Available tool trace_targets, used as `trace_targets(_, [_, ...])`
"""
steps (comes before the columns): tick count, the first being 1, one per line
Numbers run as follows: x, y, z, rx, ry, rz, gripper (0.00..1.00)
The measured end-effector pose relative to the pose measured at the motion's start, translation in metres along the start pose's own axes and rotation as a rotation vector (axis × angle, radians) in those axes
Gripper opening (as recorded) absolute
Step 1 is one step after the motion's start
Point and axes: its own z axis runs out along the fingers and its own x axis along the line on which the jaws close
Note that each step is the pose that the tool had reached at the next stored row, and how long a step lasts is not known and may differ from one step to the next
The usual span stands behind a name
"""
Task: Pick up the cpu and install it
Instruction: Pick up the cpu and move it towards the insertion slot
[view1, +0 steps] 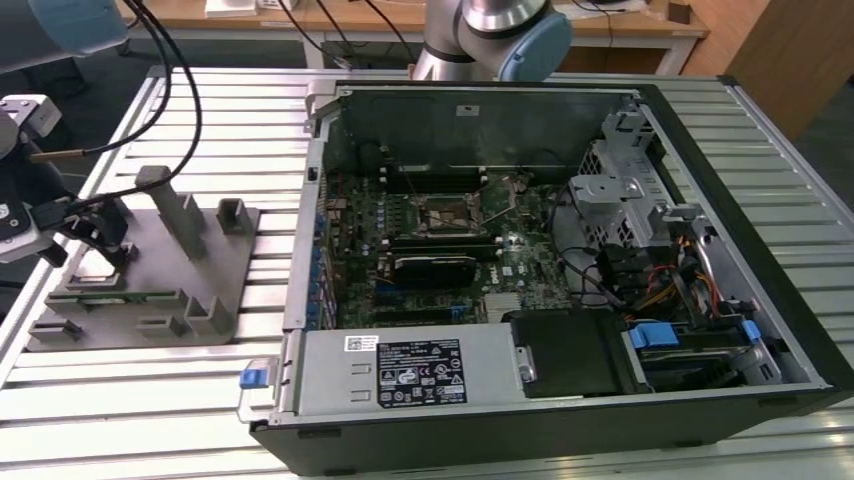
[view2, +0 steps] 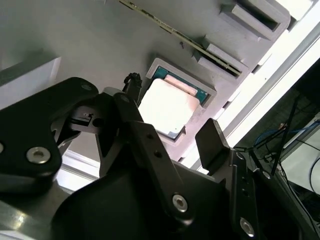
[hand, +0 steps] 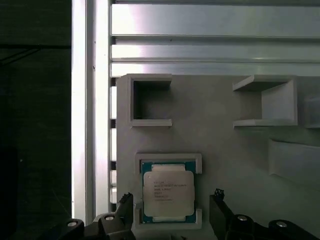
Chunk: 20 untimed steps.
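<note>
The black claw (hand: 171, 204) stands wide astride the shiny square silver-topped cpu (hand: 167, 189), nested in a rimmed pocket of the grey plastic fixture (hand: 220, 145).

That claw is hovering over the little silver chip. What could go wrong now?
The open gripper straddles the cpu, which sits in a recess of the grey fixture. If the fingers close off-centre, they could catch the recess rim or tilt the chip. The flat chip offers little edge, so it might slip.
</note>
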Motion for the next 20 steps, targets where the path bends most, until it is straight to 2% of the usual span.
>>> trace_targets(7, [0.0008, 0.0, 0.0097, 0.0002, 0.0005, 0.0, 0.71])
trace_targets(14, [0.001, 0.0057, 0.0143, -0.0003, 0.0006, -0.014, 0.71])
trace_targets(20, [0.0018, 0.0059, 0.019, -0.0014, 0.0011, -0.027, 0.71])
